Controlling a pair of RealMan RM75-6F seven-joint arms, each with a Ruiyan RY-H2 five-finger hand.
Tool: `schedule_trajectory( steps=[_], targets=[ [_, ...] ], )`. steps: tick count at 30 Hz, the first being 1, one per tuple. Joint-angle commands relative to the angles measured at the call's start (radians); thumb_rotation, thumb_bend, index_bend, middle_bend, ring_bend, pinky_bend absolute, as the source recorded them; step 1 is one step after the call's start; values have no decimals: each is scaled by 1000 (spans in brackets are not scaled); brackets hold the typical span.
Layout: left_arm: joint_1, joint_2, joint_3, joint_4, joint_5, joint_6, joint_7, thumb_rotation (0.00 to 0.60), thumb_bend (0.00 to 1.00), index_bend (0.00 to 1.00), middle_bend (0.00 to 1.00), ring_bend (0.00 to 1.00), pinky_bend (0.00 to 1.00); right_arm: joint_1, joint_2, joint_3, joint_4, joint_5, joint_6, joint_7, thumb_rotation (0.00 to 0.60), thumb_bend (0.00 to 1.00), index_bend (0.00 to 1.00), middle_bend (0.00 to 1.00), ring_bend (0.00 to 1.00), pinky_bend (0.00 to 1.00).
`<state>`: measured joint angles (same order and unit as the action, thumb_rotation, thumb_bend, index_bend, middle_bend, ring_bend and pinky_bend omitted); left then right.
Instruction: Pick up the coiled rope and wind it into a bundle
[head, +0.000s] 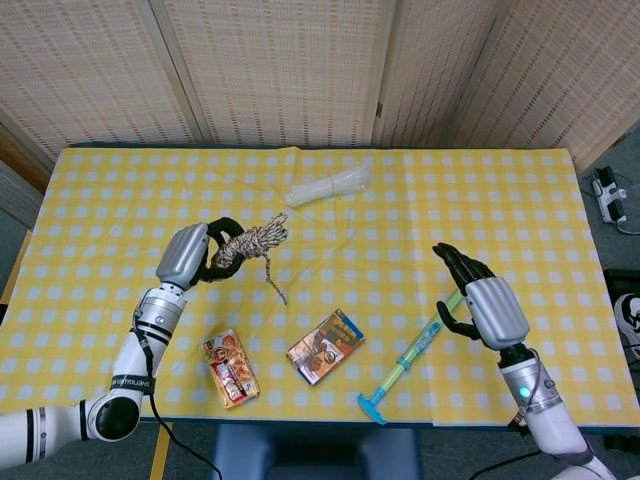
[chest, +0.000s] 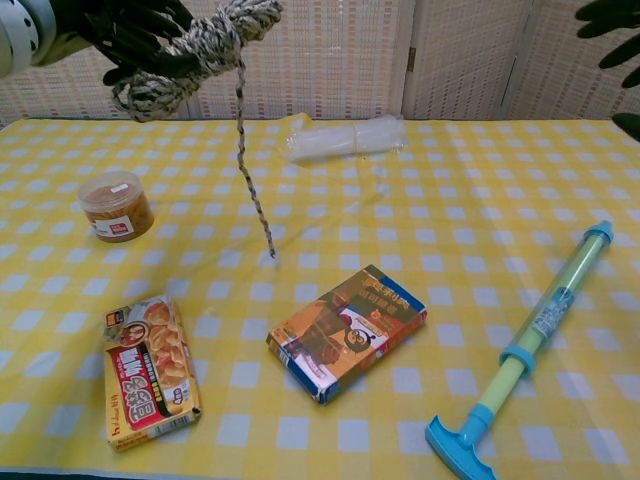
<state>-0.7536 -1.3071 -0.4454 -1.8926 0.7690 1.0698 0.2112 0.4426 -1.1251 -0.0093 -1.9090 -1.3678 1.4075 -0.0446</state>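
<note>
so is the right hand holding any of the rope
No, the right hand is open, apart from the rope, which the left hand grips alone.
</note>
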Motion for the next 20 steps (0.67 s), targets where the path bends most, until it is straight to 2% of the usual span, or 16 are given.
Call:
schedule_trajectory(
  steps=[1,5,11,20],
  targets=[
    [19,13,17,-3,39,8,-33,600,720,680,763,765,855,-104,57,-71,69,-75,79,86,600,487,37,36,99,106],
    [37,30,40,1,85,8,-65,600,719,680,763,765,854,-183,72,-104,128,-124,138,177,600,487,8,7,64,38],
    [62,53,54,2,123,14,-115,600,720,680,763,764,854,-275,38,-116,224,-174,220,201,600,487,6,7,53,22],
    [78,59,76,13,160,24,-149,600,720,680,763,764,854,-341,5,-114,289,-192,226,255,600,487,6,9,50,19]
  ],
)
